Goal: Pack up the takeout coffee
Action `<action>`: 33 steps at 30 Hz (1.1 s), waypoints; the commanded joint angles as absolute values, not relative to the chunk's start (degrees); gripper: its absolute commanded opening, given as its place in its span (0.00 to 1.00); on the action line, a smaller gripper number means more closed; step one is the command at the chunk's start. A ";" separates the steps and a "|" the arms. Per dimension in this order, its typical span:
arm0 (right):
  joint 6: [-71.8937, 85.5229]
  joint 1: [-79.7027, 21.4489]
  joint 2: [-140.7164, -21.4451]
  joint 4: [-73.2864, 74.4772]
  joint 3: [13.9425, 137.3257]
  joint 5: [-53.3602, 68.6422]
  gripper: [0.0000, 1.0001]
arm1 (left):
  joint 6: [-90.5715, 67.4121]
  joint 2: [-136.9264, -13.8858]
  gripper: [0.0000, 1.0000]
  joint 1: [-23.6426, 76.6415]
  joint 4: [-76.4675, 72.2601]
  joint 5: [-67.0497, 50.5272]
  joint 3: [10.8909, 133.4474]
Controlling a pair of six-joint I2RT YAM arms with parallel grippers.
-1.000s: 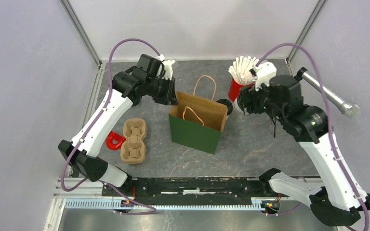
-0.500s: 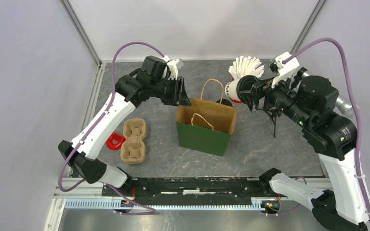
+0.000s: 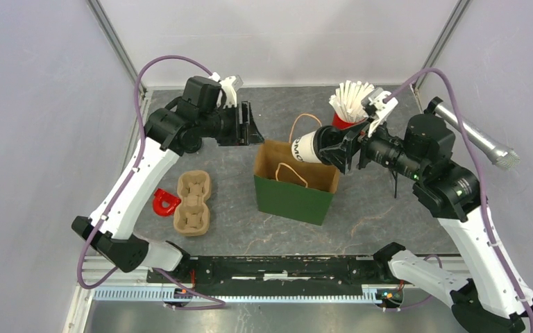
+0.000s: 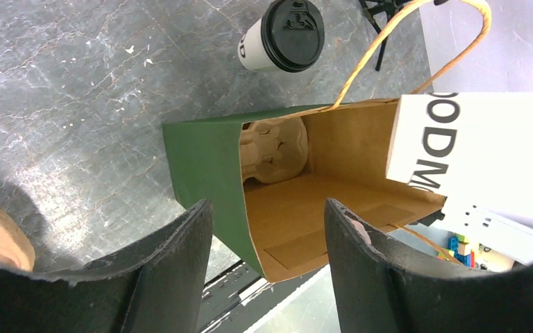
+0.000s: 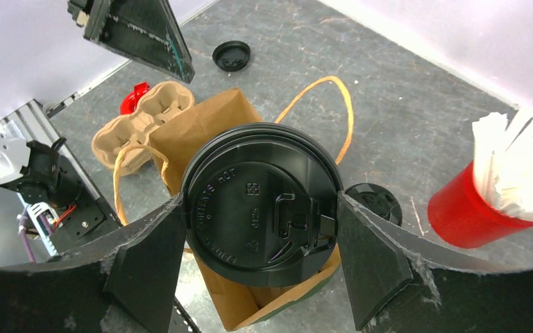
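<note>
My right gripper [image 3: 327,148] is shut on a white takeaway cup [image 3: 307,147] with a black lid [image 5: 260,205], gripping it just under the lid. It holds the cup tipped sideways above the open mouth of the green paper bag [image 3: 293,196]. The second lidded white cup [image 4: 282,36] stands on the table behind the bag, and its lid shows beside my right finger [image 5: 373,202]. My left gripper [image 3: 251,125] is open and empty, just off the bag's left rear corner. In the left wrist view its fingers [image 4: 173,263] straddle the bag's edge from above.
A brown pulp carrier [image 4: 274,149] lies inside the bag. Another carrier [image 3: 193,202] and a red object [image 3: 165,202] lie left of the bag. A red cup of white straws [image 3: 347,114] stands at the back. A loose black lid [image 5: 231,55] lies on the table, and a microphone [image 3: 473,141] stands at the right.
My right gripper lifted the cup from the table, carried it left and tipped it over the bag's mouth. My left gripper drew back from the bag's corner. The bag shifted slightly right.
</note>
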State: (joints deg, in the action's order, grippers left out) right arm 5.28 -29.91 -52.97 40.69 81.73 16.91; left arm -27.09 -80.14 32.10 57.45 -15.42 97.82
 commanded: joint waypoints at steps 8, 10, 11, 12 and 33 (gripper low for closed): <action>0.53 -33.38 -53.41 36.85 75.24 19.59 0.77 | -28.39 -79.17 0.68 29.72 58.60 -20.06 97.97; 0.47 -34.95 -53.40 37.55 74.34 19.23 0.77 | -28.13 -78.82 0.69 29.48 58.96 -21.38 97.66; -1.01 -35.70 -53.39 37.90 73.98 19.23 0.77 | -27.38 -78.67 0.70 29.38 59.25 -22.24 97.58; -1.21 -36.56 -53.32 38.18 73.64 19.19 0.77 | -26.65 -78.52 0.71 29.36 59.84 -23.23 97.51; -0.70 -56.41 -54.76 38.58 71.26 6.45 0.77 | -22.86 -72.47 0.67 29.93 62.34 -27.73 87.36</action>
State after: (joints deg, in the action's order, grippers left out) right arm -0.34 -52.34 -54.08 39.83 70.19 12.29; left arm -23.11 -75.44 29.65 62.87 -24.82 89.47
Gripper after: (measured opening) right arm 0.783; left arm 0.683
